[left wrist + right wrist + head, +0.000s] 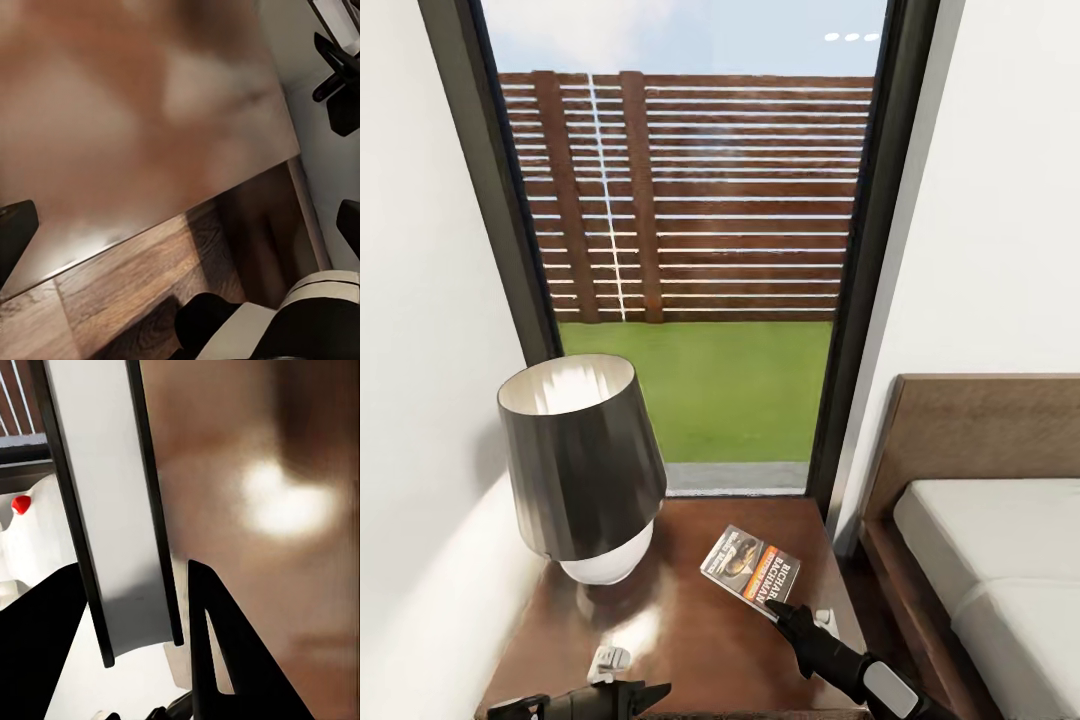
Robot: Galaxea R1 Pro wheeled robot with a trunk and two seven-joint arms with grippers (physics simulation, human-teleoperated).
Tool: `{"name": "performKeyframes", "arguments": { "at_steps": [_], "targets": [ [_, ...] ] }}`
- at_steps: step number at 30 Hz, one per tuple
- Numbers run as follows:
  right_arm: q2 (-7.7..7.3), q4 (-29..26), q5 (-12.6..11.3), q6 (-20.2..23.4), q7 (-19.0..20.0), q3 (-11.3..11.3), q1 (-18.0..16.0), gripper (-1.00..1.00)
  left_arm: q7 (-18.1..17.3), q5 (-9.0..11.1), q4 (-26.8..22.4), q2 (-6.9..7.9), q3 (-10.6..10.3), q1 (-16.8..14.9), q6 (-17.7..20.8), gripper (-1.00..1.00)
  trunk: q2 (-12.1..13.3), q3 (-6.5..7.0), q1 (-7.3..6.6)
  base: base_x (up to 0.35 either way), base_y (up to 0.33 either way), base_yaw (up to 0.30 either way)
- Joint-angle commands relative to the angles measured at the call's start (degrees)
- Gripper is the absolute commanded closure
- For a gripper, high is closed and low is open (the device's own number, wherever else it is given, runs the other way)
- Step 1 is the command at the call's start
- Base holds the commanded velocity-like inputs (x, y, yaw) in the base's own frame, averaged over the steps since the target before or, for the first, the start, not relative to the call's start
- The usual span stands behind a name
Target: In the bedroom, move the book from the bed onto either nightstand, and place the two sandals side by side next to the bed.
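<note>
- Book (750, 577): thick hardcover, stiff and unlikely to flex. Best held by an edge, as the right gripper (788, 617) holds it now.
- It sits between that gripper's fingers at its near corner, over the nightstand (690, 640) top, right of the lamp (585, 470). Can't tell whether it touches the wood.
- Right wrist view: fingers (225, 660) straddle the book's edge (112, 510).
- Left gripper (622, 692) low at the nightstand's front edge, fingers apart, empty.

The right arm reaches up from the frame's lower right, its gripper (785, 612) clamped on the book's (750, 566) near edge. The left gripper (622, 690) sits low at bottom left, fingers (650, 688) apart
</note>
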Motion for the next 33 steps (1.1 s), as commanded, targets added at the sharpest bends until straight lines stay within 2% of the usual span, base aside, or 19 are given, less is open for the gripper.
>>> {"name": "performKeyframes", "arguments": {
  "at_steps": [1,4,11,20,33],
  "targets": [
    [-0.04,0.0,-0.7,0.3,0.0,0.3,0.0,1.00,-0.2,0.3,0.0,-0.01,0.1,0.0,0.6,-1.00,-0.4,-0.24,0.21,0.000,0.000,0.000],
    [-0.04,0.0,-0.7,0.3,0.0,0.3,0.0,1.00,-0.2,0.3,0.0,-0.01,0.1,0.0,0.6,-1.00,-1.6,-0.78,0.87,0.000,0.000,0.000],
    [-0.04,0.0,-0.6,0.3,0.0,0.3,0.0,1.00,-0.3,0.3,0.0,-0.01,0.1,0.0,0.6,-1.00,-1.6,-0.78,0.87,0.000,0.000,0.000],
    [-0.04,0.0,-0.6,0.3,0.0,0.3,0.0,1.00,-0.2,0.3,0.0,-0.01,0.1,0.0,0.6,-1.00,-5.3,-2.39,2.85,0.000,0.000,0.000],
    [-0.04,0.0,-0.6,0.3,0.0,0.3,0.0,1.00,-0.2,0.3,0.0,-0.01,0.1,0.0,0.6,-1.00,-5.7,-2.57,3.07,0.000,0.000,0.000]
  ]
}}
